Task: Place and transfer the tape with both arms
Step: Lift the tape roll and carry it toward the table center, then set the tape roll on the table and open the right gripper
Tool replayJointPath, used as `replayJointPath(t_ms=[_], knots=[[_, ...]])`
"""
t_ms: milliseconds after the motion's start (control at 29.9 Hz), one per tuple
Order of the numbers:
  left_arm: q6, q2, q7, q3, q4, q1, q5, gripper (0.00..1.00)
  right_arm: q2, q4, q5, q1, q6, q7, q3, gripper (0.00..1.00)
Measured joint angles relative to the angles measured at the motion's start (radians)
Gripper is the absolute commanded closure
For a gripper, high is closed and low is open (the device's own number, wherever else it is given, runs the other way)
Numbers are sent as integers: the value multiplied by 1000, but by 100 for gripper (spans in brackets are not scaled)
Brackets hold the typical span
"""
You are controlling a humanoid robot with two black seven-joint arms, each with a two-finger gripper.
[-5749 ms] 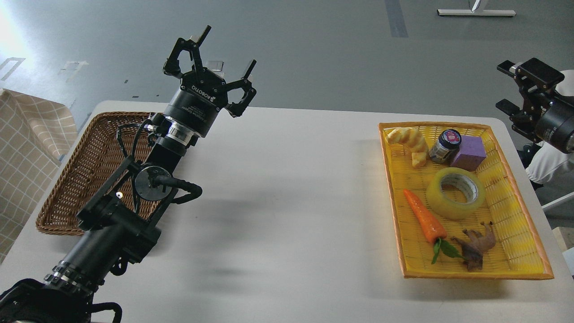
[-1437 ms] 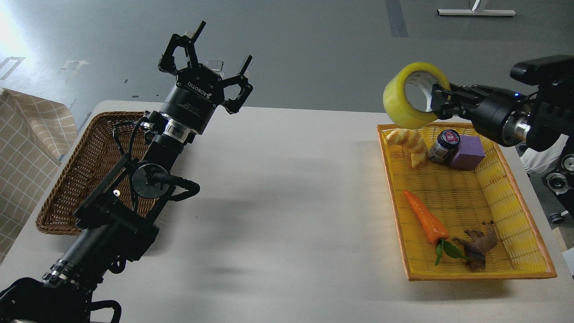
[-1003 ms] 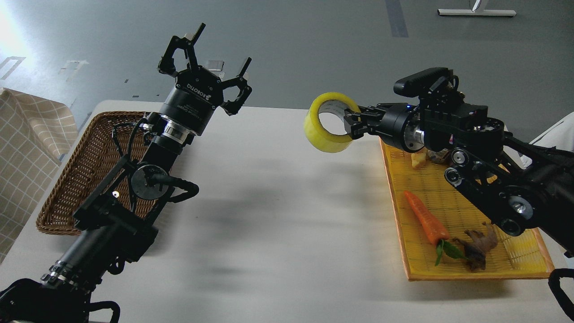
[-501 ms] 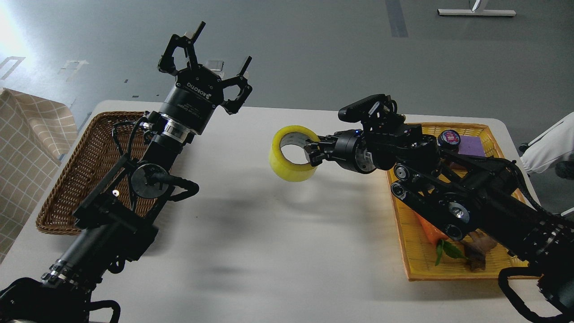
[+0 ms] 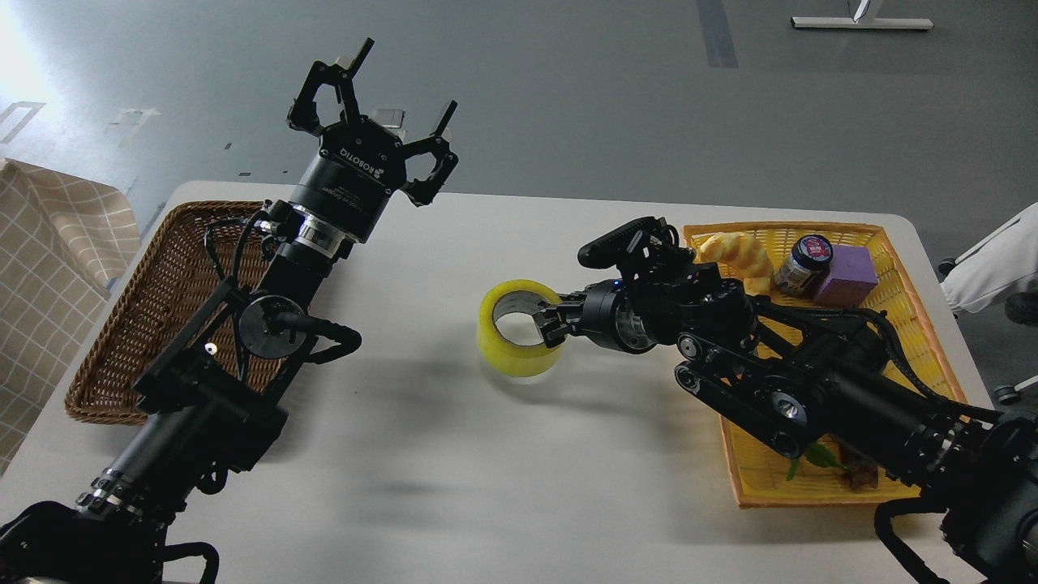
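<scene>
The yellow tape roll (image 5: 503,350) is at the middle of the white table (image 5: 454,454), low over or on its surface; I cannot tell which. My right gripper (image 5: 545,323) reaches in from the right and is shut on the roll's right wall, with fingers inside the core and outside. My left gripper (image 5: 369,105) is raised above the table's far left, fingers spread open and empty, well away from the tape.
A brown wicker basket (image 5: 146,324) lies at the left under my left arm. A yellow tray (image 5: 932,357) at the right holds a croissant (image 5: 742,251), a jar (image 5: 803,264), a purple block (image 5: 847,276) and partly hidden toys.
My right gripper took the tape out of the yellow tray, carried it left across the table and lowered it to the table's middle. The left arm has barely moved.
</scene>
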Motion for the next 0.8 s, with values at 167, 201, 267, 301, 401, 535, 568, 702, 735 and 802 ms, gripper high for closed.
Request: replayJointPath(t_ms=[167,201,267,301,401,535,568,702,735,802], knots=[[0,-1,0,-1,0,0,0,2,25,-39,0,0,0,0,-4,100],[0,-1,0,-1,0,0,0,2,26,-40,0,0,0,0,-4,100],[0,0,0,-1,0,0,0,2,26,-46,0,2,0,0,-5,100],[0,0,0,-1,0,0,0,2,26,-49,0,3,0,0,-5,99],[0,0,0,-1,0,0,0,2,26,-58,1,4,0,0,-5,94],[0,-1,0,-1,0,1,0,2,26,-64,1,4,0,0,-6,94],[0,-2,0,-1,0,2,0,2,26,-66,1,4,0,0,-6,93],[0,-4,0,-1,0,2,0,2,26,-77,1,4,0,0,-6,87],[0,-5,0,-1,0,2,0,2,26,-78,1,4,0,0,-6,87],[0,-6,0,0,0,3,0,2,26,-79,1,4,0,0,-6,86]])
